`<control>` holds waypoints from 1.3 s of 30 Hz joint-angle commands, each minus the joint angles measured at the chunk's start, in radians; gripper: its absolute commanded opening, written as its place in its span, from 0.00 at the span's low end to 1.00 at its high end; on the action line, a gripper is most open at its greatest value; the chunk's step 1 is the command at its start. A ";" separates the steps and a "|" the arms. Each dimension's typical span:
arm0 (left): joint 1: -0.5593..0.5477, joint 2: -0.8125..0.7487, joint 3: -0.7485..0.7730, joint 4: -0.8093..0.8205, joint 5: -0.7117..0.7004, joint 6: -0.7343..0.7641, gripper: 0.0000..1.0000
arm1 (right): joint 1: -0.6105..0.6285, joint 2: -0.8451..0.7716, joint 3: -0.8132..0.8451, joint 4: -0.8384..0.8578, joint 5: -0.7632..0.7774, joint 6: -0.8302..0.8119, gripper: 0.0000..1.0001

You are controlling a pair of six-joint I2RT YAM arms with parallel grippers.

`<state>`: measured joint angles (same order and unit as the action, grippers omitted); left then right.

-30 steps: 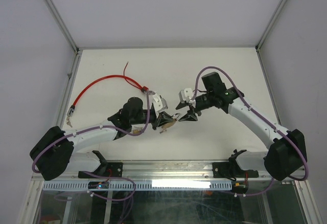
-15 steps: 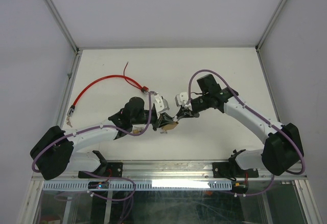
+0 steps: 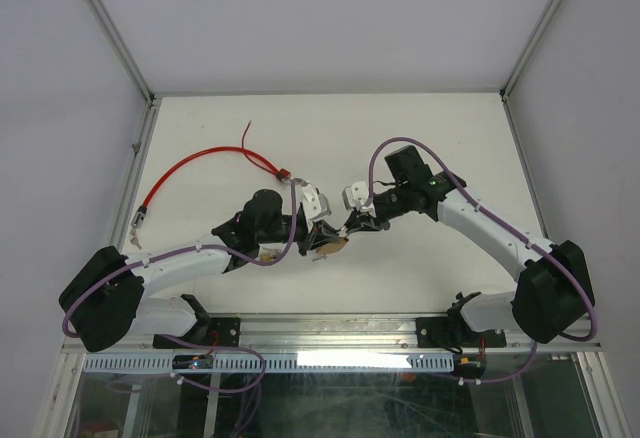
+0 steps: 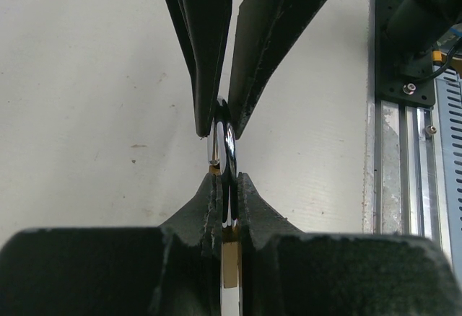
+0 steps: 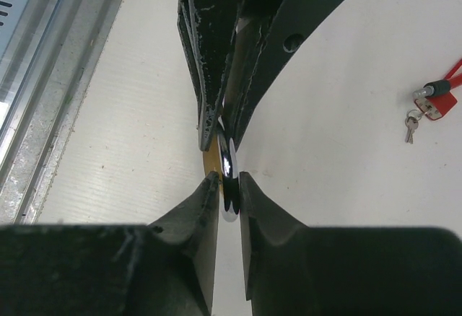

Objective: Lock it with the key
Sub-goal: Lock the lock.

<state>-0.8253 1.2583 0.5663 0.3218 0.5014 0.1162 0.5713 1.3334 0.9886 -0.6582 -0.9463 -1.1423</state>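
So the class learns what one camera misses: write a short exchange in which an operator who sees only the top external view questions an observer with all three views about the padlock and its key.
Operator: What holds the padlock?
Observer: The left arm's fingers clamp its chrome shackle.
Operator: And the other arm?
Observer: The right arm's fingers close on the chrome shackle, seen edge-on.
Operator: Is a key in it?
Observer: I cannot see the keyhole. Small keys lie apart, beside a red tag.
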 commanded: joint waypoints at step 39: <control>-0.014 -0.019 0.061 0.168 -0.013 -0.033 0.17 | -0.005 -0.040 -0.017 0.005 -0.081 -0.029 0.00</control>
<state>-0.8318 1.2686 0.5682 0.3386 0.5220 0.1112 0.5728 1.3231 0.9470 -0.6220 -0.9489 -1.1339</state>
